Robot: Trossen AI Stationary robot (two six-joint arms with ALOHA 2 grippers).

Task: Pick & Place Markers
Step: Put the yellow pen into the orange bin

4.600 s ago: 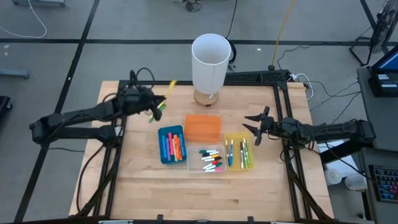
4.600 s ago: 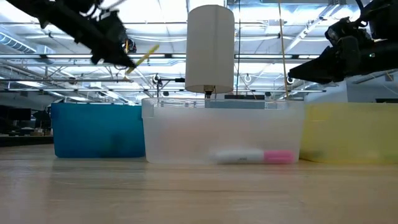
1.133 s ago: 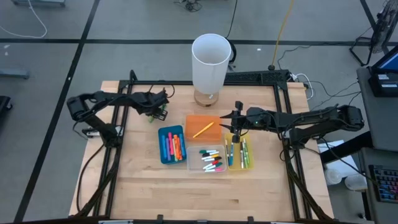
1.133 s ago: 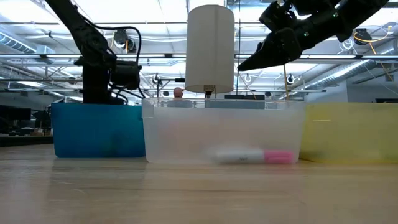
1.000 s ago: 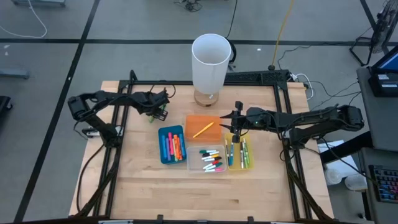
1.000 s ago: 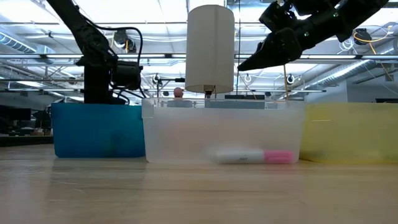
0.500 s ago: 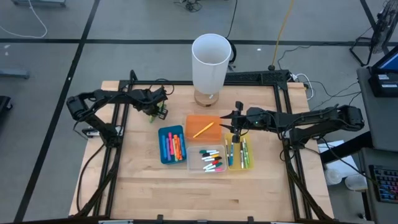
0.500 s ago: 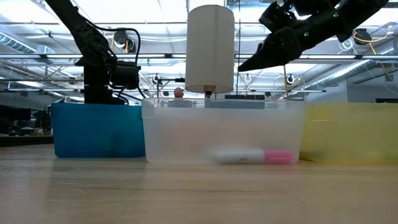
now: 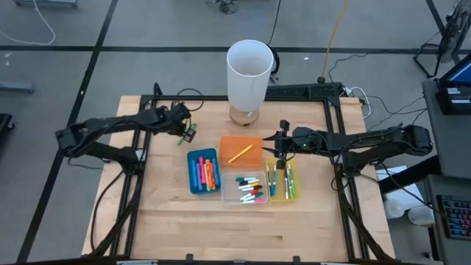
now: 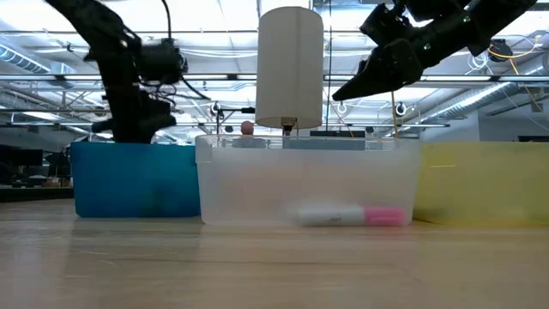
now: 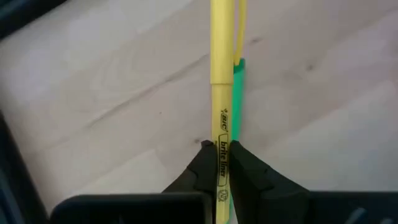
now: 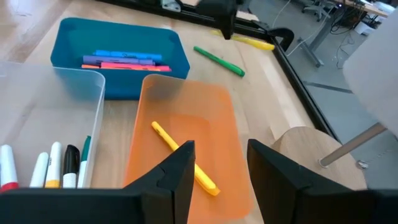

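My left gripper (image 9: 182,126) is at the table's far left and is shut on a yellow highlighter (image 11: 221,74). A green marker (image 11: 238,93) lies flat on the wood just under it (image 12: 217,61). My right gripper (image 9: 278,147) hovers open over the gap between the orange bin (image 9: 239,151) and the yellow bin (image 9: 283,179), touching nothing. One yellow marker (image 12: 183,158) lies in the orange bin. More markers lie in the blue bin (image 9: 202,171), the clear bin (image 9: 249,188) and the yellow bin. My left gripper pinches the yellow highlighter's printed barrel (image 11: 221,149) between its two fingers, near one end. The fingers come from above, pointing down, and lie across the pen (image 12: 249,42). The pen sits about level over the green marker. It is clear of the table.
A tall white cylinder on a round wooden base (image 9: 249,70) stands at the table's far edge behind the orange bin. A black frame (image 9: 309,92) runs along the far, left and right sides. Bare wood (image 9: 243,228) shows in front of the bins.
My left arm's elbow has swung out toward the table's left, and its gripper has come down in the low view, while its fingers stay by the green marker. My right gripper has moved toward the orange bin, open.
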